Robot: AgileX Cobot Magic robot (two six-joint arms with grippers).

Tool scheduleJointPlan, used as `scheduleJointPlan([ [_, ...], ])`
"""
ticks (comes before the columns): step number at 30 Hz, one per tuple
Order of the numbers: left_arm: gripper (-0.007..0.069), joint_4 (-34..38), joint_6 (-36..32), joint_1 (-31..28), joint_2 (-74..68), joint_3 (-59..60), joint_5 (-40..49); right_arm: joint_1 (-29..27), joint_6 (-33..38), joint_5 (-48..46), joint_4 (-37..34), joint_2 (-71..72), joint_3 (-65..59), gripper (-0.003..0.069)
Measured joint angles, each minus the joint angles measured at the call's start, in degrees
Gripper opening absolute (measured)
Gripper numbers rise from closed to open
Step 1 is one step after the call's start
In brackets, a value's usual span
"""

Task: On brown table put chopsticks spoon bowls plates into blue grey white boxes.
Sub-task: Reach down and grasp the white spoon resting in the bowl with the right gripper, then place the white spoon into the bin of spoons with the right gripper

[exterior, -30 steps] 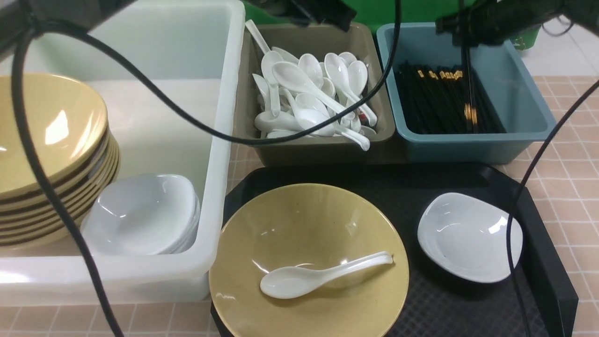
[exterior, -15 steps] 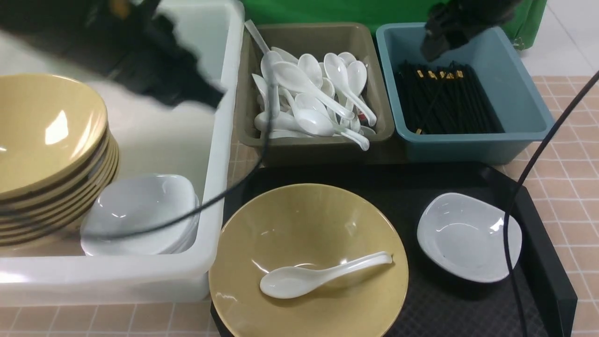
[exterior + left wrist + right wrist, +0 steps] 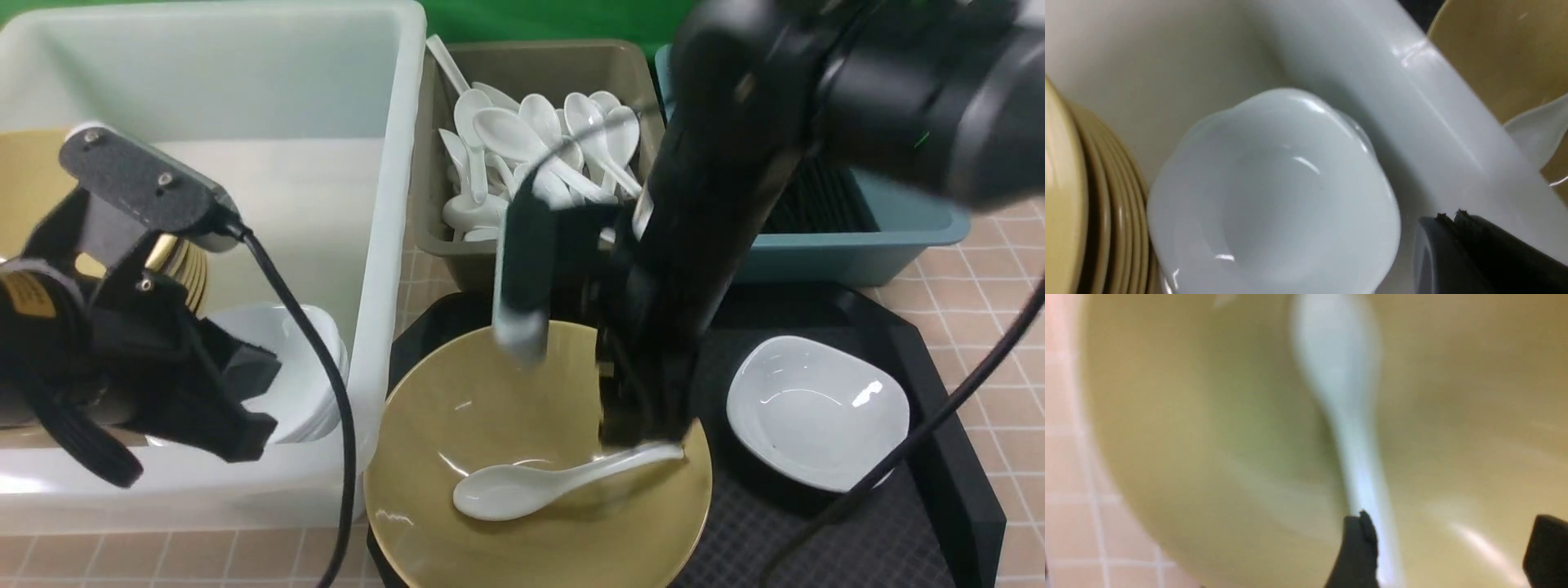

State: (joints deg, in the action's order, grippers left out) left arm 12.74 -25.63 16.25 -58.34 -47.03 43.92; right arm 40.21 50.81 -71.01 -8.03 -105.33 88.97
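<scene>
A pinkish tiled surface (image 3: 1000, 278) is seen beneath a black tray (image 3: 947, 457), with a green backdrop (image 3: 555, 18) behind. The spoon (image 3: 522, 490) is left lying in the yellow bowl (image 3: 441, 416) on the tray, unmoved. Since the earlier frame, the right pincer (image 3: 584, 376), spread wide and empty, has been brought from above the blue box (image 3: 857, 249) down beside the spoon's handle. The left pincer (image 3: 245, 425), clenched on nothing, has been lowered over the stacked plates (image 3: 314, 384) in the white box (image 3: 392, 204).
</scene>
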Motion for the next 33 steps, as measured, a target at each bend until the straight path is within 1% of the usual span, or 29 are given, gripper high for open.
scheduleJointPlan([
  [2, 0.0002, 2.85, -1.67, 0.0, 0.0, 0.02, -1.6, 0.93, 1.86, 0.93, 0.0, -2.91, -0.93, 0.0544],
  [5, 0.0002, 5.09, -3.54, 0.0, 0.0, 0.02, -2.62, 0.99, 2.38, 1.84, 0.11, -5.73, -1.11, 0.0544],
  [9, 0.0002, 6.37, -4.64, 0.0, 0.0, 0.02, -2.9, 0.99, 2.8, 1.83, 0.23, -8.92, -1.11, 0.0524],
  [11, 0.0002, 6.44, -4.66, 0.0, 0.0, 0.06, -2.96, 0.99, 3.04, 1.83, 0.37, -9.79, -1.11, 0.0467],
  [13, 0.0002, 6.44, -4.68, 0.0, 0.0, 0.06, -3.09, 1.12, 3.04, 1.82, 0.79, -9.87, -1.11, 0.0368],
  [14, 0.0002, 6.44, -4.68, 0.0, 0.0, 0.06, -3.09, 1.12, 3.04, 1.82, 0.85, -9.87, -1.11, 0.0368],
  [16, 0.0002, 6.44, -4.57, 0.0, 0.0, 0.06, -3.38, 1.12, 2.69, 1.56, 1.91, -9.63, -0.06, 0.0189],
  [17, 0.0002, 6.44, -4.05, 0.0, 0.0, 0.06, -4.01, 1.12, 1.82, 1.49, 2.49, -9.15, 0.72, 0.0143],
  [18, 0.0002, 6.44, -3.84, 0.0, 0.0, 0.06, -4.08, 1.12, 1.54, 1.44, 2.64, -9.15, 0.9, 0.0143],
  [22, 0.0002, 5.07, 2.56, -2.11, -0.74, -1.66, -4.94, 0.23, -0.69, 1.2, 5.9, -4.92, 6.53, 0.0155],
  [24, 0.0002, 4.08, 5.82, -5.52, -2.53, -4.04, -5.37, -1.73, -1.47, 0.9, 6.57, -3.07, 10.38, 0.0155],
  [26, 0.0002, 4.16, 6.61, -9.13, -5.2, -6.59, -5.66, -4.2, -2.76, 1.89, 7.0, -2.52, 14.08, 0.0155],
  [28, 0.0002, 5.78, 6.19, -12.63, -8.19, -9.39, -5.35, -6.46, -5.55, 5.59, 7.6, -2.66, 16.6, 0.0155],
  [29, 0.0002, 7.13, 4.85, -13.79, -10.18, -11.48, -4.65, -7.78, -8.43, 9.27, 8.02, -3.05, 17.53, 0.0155],
  [30, 0.0002, 7.44, 4.52, -13.96, -10.18, -11.48, -4.65, -7.99, -8.97, 9.95, 8.02, -3.14, 17.83, 0.0155],
  [31, 0.0002, 8.78, 3.1, -14.42, -11.73, -13.25, -3.89, -8.74, -11.44, 12.85, 8.02, -3.53, 18.22, 0.0155],
  [32, 0.0002, 12.61, -0.42, -14.69, -13.94, -15.96, -2.35, -10.05, -16.97, 20.15, 8.02, -4.81, 18.82, 0.0155],
  [33, 0.0002, 15.07, -2.77, -14.69, -15.17, -17.5, -1.33, -10.42, -20.69, 23.59, 8.02, -5.38, 18.85, 0.0155],
])
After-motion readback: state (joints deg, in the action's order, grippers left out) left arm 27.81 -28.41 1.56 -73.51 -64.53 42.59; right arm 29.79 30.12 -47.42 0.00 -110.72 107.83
